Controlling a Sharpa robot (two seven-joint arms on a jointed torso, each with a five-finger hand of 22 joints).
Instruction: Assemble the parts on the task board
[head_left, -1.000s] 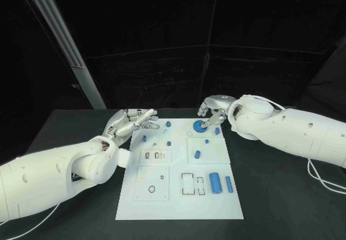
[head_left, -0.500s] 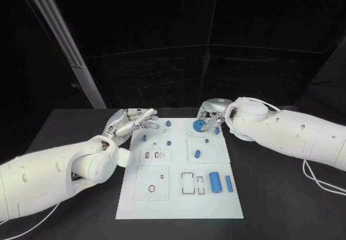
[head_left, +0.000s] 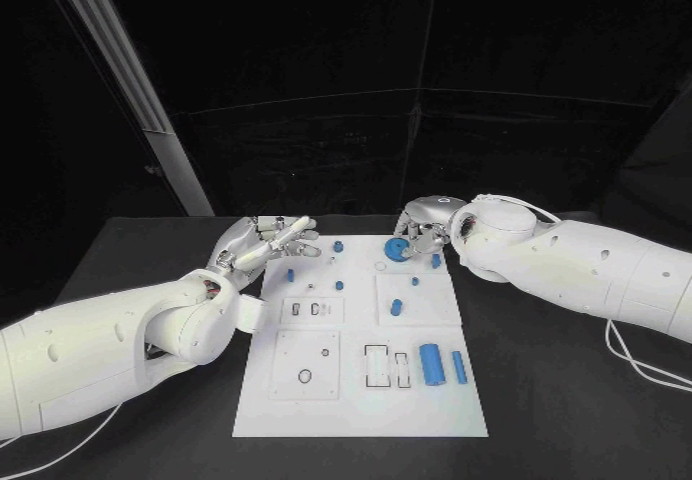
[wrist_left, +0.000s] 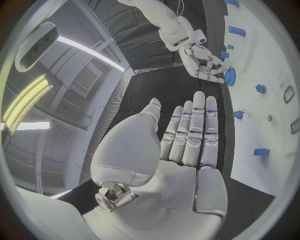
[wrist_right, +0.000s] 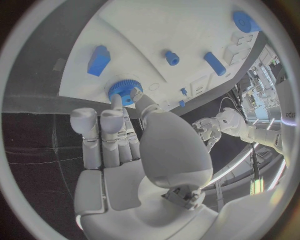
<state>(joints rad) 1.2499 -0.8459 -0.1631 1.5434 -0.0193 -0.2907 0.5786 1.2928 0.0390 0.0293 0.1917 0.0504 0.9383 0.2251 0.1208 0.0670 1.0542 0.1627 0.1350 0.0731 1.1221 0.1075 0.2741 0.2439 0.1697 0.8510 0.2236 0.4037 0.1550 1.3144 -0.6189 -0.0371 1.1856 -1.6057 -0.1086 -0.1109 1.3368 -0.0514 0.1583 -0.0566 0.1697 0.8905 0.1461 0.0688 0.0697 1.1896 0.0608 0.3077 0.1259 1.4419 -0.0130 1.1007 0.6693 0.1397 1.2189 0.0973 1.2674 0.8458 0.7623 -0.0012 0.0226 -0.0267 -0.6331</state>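
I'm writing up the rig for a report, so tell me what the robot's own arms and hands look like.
Both arms are bulky, smooth, rounded white shells with small dark dots on the surface. The left arm and the right arm each end in a white and silver, many-fingered hand: left hand, right hand. A thin white cable hangs beside the right arm.

Both arms are smooth white shells with small round holes; the left hand and right hand are white and silver, and thin white cables trail behind.

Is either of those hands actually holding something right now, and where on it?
The right hand pinches the round blue gear by its central hub, on the task board. The left hand holds nothing, fingers apart.
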